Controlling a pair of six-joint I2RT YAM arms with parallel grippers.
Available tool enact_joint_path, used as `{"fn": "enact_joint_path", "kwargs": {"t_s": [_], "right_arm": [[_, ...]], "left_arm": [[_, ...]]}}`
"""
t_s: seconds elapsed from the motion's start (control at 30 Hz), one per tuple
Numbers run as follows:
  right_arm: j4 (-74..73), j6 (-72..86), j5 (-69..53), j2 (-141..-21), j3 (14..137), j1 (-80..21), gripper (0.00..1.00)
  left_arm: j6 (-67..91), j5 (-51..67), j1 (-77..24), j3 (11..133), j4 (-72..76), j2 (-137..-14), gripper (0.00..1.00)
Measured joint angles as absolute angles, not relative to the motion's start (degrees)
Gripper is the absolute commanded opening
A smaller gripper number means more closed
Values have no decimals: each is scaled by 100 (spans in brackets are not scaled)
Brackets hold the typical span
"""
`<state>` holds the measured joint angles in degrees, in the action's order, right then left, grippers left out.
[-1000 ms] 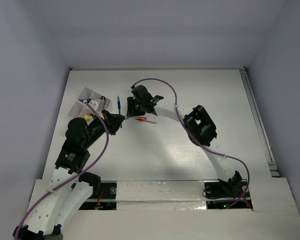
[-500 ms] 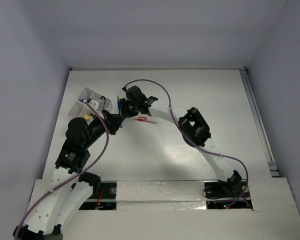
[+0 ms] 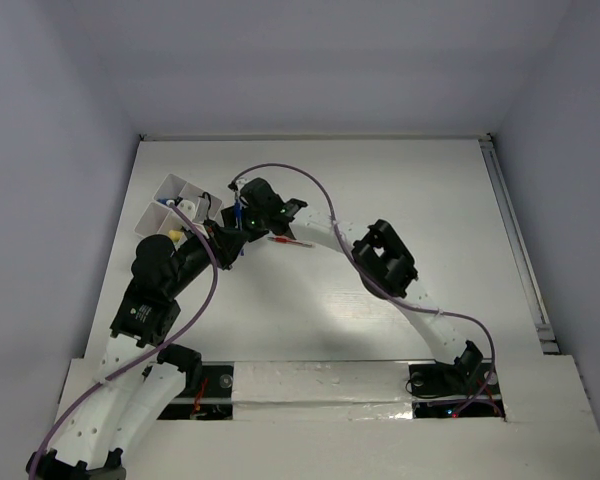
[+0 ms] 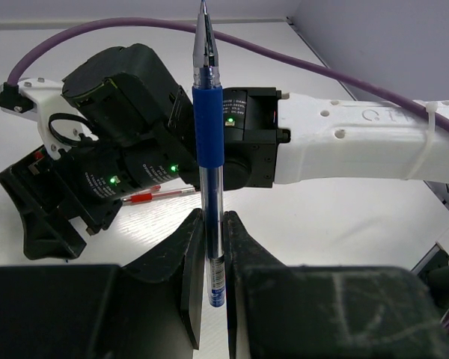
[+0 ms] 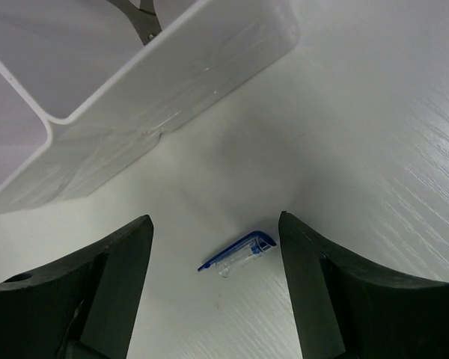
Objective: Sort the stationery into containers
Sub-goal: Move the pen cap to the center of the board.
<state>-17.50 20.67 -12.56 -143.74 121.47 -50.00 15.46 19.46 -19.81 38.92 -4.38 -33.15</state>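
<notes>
My left gripper (image 4: 212, 247) is shut on a blue pen (image 4: 208, 142), which stands upright between its fingers with the tip pointing up. In the top view this gripper (image 3: 230, 240) sits just right of the white organiser box (image 3: 172, 188). My right gripper (image 3: 242, 208) hovers close behind it, beside the box. Its jaws (image 5: 213, 228) stand open over a small blue and clear pen cap (image 5: 238, 256) lying on the table between them, untouched. A thin red pen (image 3: 291, 241) lies on the table to the right, also visible as the red pen (image 4: 146, 197) in the left wrist view.
The organiser wall (image 5: 172, 75) runs close in front of the right fingers. Black scissors handles (image 3: 209, 201), a white item (image 3: 187, 207) and a yellow one (image 3: 173, 236) sit in its compartments. A purple cable (image 3: 310, 178) arcs over the right arm.
The right gripper has moved left toward the organiser and the held blue pen, and its jaws have opened wider. The left arm has stayed still with the pen.
</notes>
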Motion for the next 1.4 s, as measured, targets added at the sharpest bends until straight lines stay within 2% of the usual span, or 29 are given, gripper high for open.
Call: {"fn": "enact_joint_path", "kwargs": {"t_s": [0.27,0.4,0.5,0.6,0.87,0.97,1.07,1.1,1.2,1.4], "right_arm": [[-1811,2053,-589,-14359,12178,-5111,75],[-1927,2084,-47,-14306,12136,-5183,71],[-1959,2150,283,-14280,12095,-5249,59],[-2060,2226,478,-14280,12097,-5306,50],[-2193,2292,786,-14280,12105,-5448,45],[-2231,2296,875,-14280,12105,-5498,34],[-2250,2316,941,-14280,12097,-5535,27],[-2248,2318,967,-14280,12088,-5544,21],[-2158,2362,1011,-14243,11972,-5551,12],[-1778,2399,1035,-13618,10899,-5570,7]], "left_arm": [[1546,1944,-1981,3892,-438,-3315,0],[1546,1946,-1981,3892,-438,-3312,0],[1546,1946,-1981,3892,-438,-3312,0],[1549,1944,-1981,3892,-438,-3310,0],[1546,1946,-1981,3892,-440,-3245,0],[1546,1946,-1981,3892,-440,-3221,0],[1546,1946,-1981,3892,-440,-3201,0],[1546,1946,-1981,3892,-440,-3197,0],[1546,1944,-1981,3892,-443,-3194,0],[1544,1918,-1981,3892,-451,-3194,0]]}}
